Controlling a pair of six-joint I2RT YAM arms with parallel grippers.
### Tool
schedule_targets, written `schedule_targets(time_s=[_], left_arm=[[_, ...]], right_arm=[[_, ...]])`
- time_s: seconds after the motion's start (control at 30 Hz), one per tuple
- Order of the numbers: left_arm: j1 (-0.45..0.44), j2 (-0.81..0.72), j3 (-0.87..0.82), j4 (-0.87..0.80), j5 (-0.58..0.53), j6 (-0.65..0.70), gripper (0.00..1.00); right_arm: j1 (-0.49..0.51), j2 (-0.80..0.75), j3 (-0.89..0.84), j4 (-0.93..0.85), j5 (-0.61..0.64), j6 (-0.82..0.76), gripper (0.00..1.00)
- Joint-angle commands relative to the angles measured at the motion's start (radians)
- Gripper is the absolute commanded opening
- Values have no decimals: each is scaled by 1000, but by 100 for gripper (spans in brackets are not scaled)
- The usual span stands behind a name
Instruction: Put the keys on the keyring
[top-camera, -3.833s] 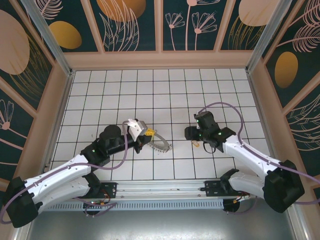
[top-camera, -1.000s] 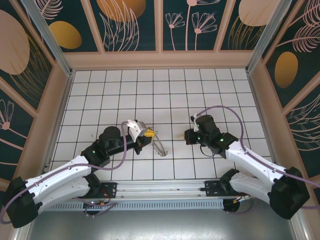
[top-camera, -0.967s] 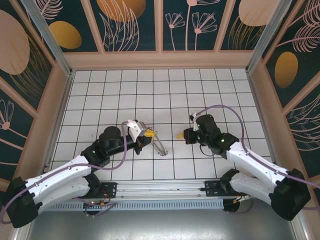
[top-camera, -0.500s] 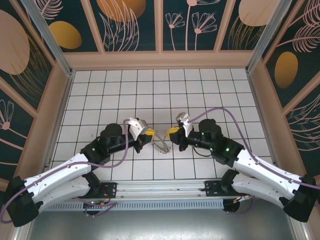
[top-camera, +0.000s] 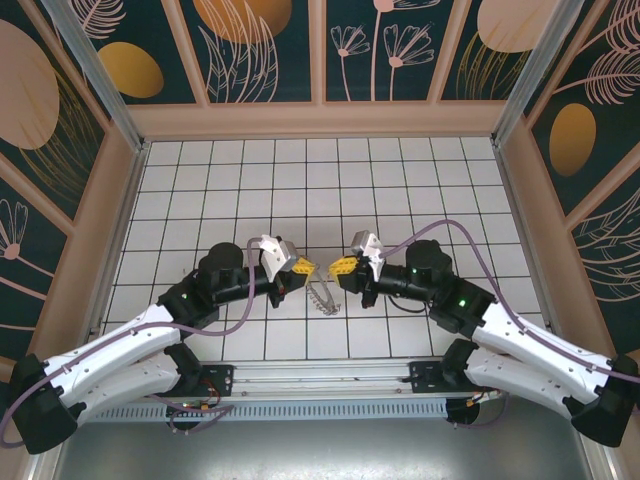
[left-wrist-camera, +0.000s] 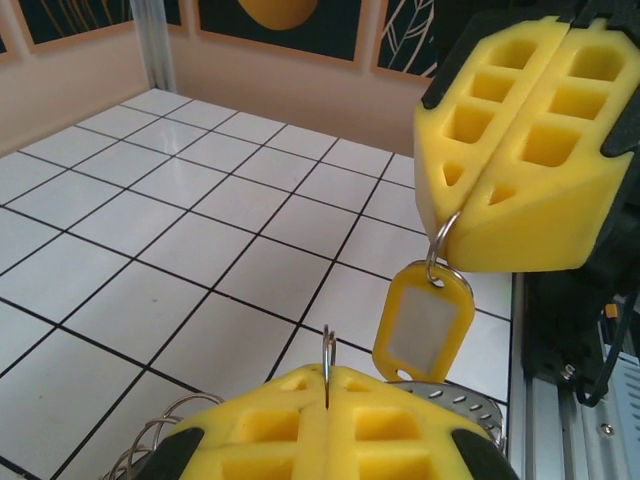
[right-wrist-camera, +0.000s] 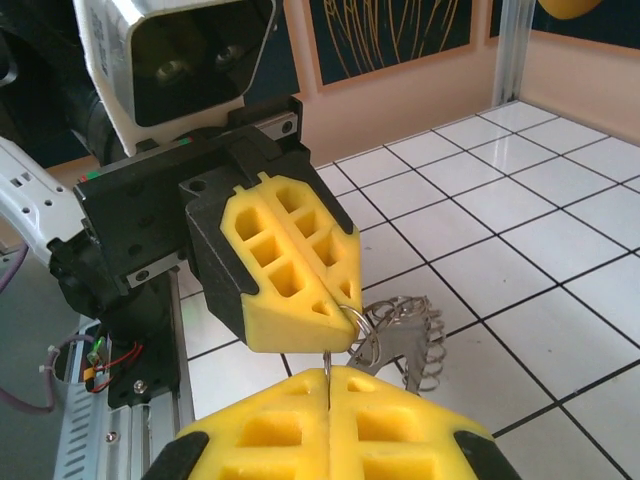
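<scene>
Nearest in my left wrist camera, the left gripper (left-wrist-camera: 328, 388) is squeezed tight on the keyring (left-wrist-camera: 328, 352). A thin sliver of the ring stands upright out of the seam between the pads, edge-on to me. Its silvery bits (left-wrist-camera: 150, 450) spill out low and to the left of those fingertips.

Just past the fingertips and a little to their right hang the keys (left-wrist-camera: 424, 322), a small yellow tag with a pale window. Its long axis is close to vertical, leaning slightly, and it dangles from a small wire loop (left-wrist-camera: 438, 245). The tag is near the ring's edge, but I cannot tell whether the two touch.

The loop is pinched in the right gripper (left-wrist-camera: 482, 200), which is also clamped closed. It sits above and beyond the tag, tips aimed down toward my left fingers. Behind it all lies the tiled floor (left-wrist-camera: 200, 180).

From overhead, both arms reach inward from their bases. Their forearms angle toward the middle and the wrists turn so the yellow tips face each other, just apart.

The right arm carries the keys, so I judge it should do the travelling. The loop has to come down and toward the left fingertips to meet the exposed edge. With the ring edge-on, the loop's opening must line up squarely with it, and I have little room for error
</scene>
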Motion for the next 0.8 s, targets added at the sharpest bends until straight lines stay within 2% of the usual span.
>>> schedule_targets(time_s=[0.0, 0.23, 0.77], left_arm=[[0, -1, 46, 11, 46, 26, 0], [-1, 2, 48, 22, 64, 23, 0], [0, -3, 34, 25, 59, 16, 0]], right_arm=[[8, -18, -14, 33, -8, -30, 0], [12, -9, -36, 83, 13, -23, 0], [91, 64, -11, 126, 103, -29, 0]])
